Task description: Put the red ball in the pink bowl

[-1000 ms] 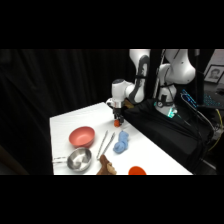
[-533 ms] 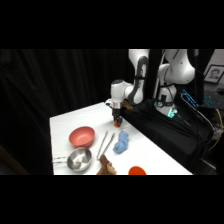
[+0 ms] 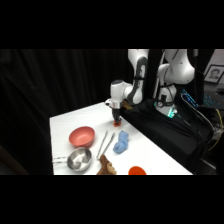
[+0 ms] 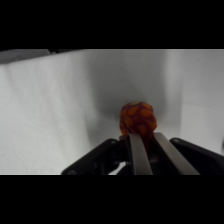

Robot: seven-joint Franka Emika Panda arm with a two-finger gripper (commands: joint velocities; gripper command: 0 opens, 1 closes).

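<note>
Compared with the earlier pictures the fingers have come down a little and closed; the tool (image 3: 117,121) stays low at the far part of the white desk (image 3: 70,122). Its two fingers (image 4: 137,152) are pinching the red ball (image 4: 137,119), which is just above the desk surface. The pink bowl (image 3: 82,136) is well apart, nearer the front, with a metal bowl (image 3: 79,159) just beside it. Tongs (image 3: 105,144) and a blue cloth (image 3: 120,141) lie between. The room behind is dark.

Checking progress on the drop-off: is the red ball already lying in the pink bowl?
No. The red ball sits at the gripper fingertips over bare white table, while the pink bowl stands apart.
</note>
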